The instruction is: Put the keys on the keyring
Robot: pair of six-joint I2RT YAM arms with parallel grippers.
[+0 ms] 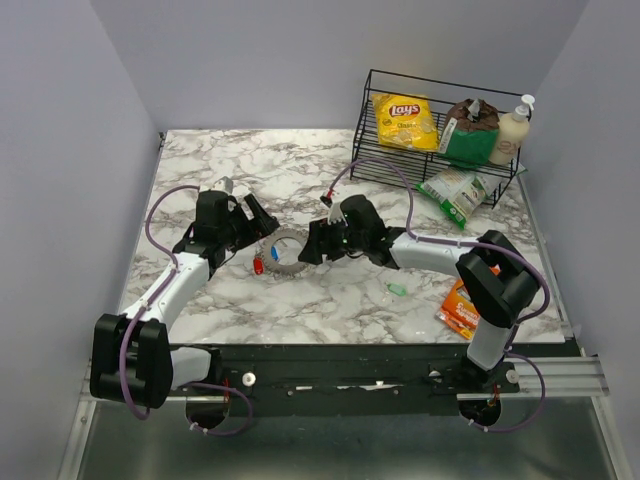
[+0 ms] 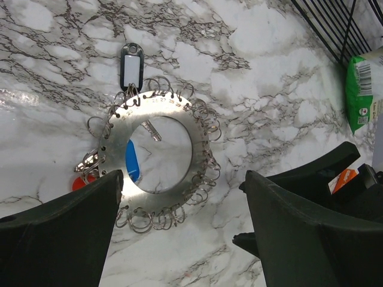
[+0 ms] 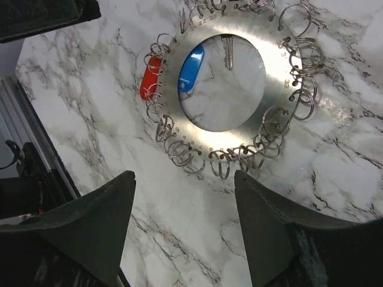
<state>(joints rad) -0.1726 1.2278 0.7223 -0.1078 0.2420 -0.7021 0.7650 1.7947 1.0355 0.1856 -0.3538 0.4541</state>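
Keyring [image 3: 278, 89]: flat brushed metal, bright and reflective; the wire loops [image 3: 220, 164] along its rim were thin polished metal; the red key [image 3: 149, 81] and blue key [image 3: 192, 67] bore glossy plastic heads; the table [image 3: 335, 179] showed a smooth, shiny marble-patterned top; the right gripper [image 3: 184, 179] had fingers [image 3: 90, 227] that looked like matt black plastic; the basket [image 1: 440, 85] was dark coated wire.

You are looking at four keys, a red one [image 3: 149, 78], a blue one [image 3: 191, 68], a pale green one [image 1: 398, 290], a black one, plus one keyring [image 3: 278, 84], one wire basket [image 1: 371, 110], one bottle [image 1: 513, 132] and one orange packet [image 1: 459, 310].
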